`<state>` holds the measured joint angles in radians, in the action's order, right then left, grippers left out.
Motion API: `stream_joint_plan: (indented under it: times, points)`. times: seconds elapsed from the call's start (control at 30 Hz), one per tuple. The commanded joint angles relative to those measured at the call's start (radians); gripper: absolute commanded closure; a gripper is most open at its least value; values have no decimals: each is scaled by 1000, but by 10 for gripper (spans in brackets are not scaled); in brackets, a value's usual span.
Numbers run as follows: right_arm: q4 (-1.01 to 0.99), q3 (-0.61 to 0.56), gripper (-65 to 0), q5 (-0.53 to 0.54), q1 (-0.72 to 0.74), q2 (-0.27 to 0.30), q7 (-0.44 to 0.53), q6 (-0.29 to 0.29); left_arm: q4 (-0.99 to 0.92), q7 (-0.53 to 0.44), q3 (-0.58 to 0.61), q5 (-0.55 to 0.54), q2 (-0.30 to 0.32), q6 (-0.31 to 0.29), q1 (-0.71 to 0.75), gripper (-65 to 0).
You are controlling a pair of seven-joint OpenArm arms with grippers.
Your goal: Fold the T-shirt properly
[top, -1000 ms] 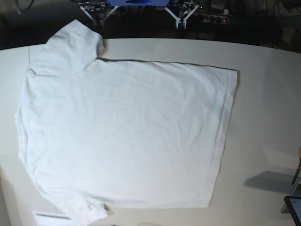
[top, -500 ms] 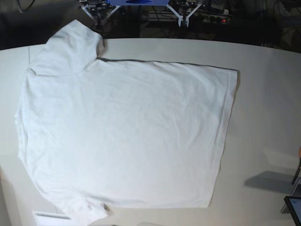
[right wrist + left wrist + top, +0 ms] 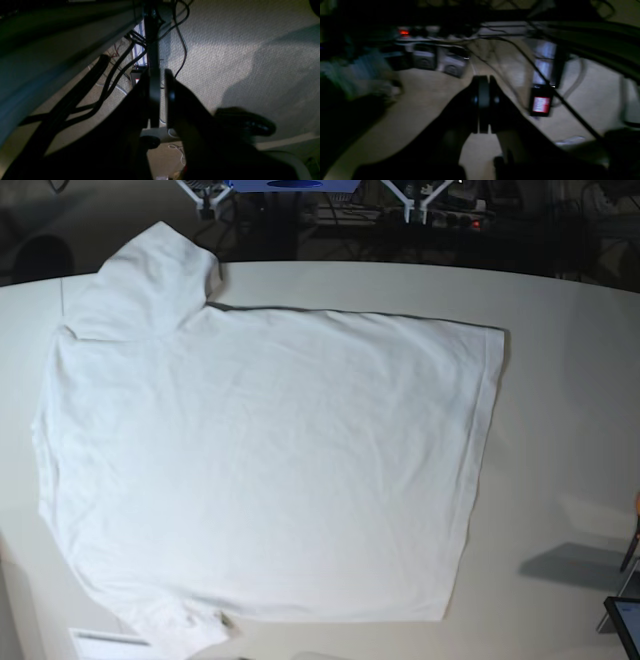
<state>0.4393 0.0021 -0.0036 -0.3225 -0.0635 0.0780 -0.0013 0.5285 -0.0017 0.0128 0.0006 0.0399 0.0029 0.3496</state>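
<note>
The T-shirt (image 3: 265, 470) lies spread flat on the table (image 3: 570, 380), unfolded, while the left gripper (image 3: 483, 105) and right gripper (image 3: 158, 97), both closed and empty, hang beyond the far edge, so each should probably open before pinching a hem cleanly.

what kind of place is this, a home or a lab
Most likely a robotics lab or workshop, not a home. A white T-shirt lies spread flat on a large pale table, and behind it run cables and a power strip across carpeted floor.
</note>
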Motion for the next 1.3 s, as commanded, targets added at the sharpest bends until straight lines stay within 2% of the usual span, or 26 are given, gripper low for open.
stream_joint_plan:
  times: [0.0,0.1,0.17,0.27,0.47,0.63,0.73,0.93,1.27]
  points:
    - [34,0,-35,1,-27,1,7,-1,20,-7,0,2,5,1,24,0]
    - [131,0,-33,1,-88,1,7,-1,78,-10,0,-1,13,1,62,0]
    - [197,0,-16,1,-134,1,7,-1,120,-60,0,-3,28,1,95,0]
    - [295,42,0,1,-197,1,6,-1,166,-197,2,3,35,1,153,0]
    - [517,195,0,1,-312,-6,4,2,210,-458,42,-3,94,1,240,0]
    - [712,224,0,1,-402,-8,4,2,215,-679,82,-6,130,1,280,0]
    - [791,246,0,1,-438,-9,3,2,236,-812,71,-6,130,3,303,0]
    - [904,352,0,1,-468,-29,3,2,298,-1038,71,-6,145,4,343,0]
    - [1064,474,0,1,-479,-29,4,2,465,-1240,69,-7,143,6,417,0]
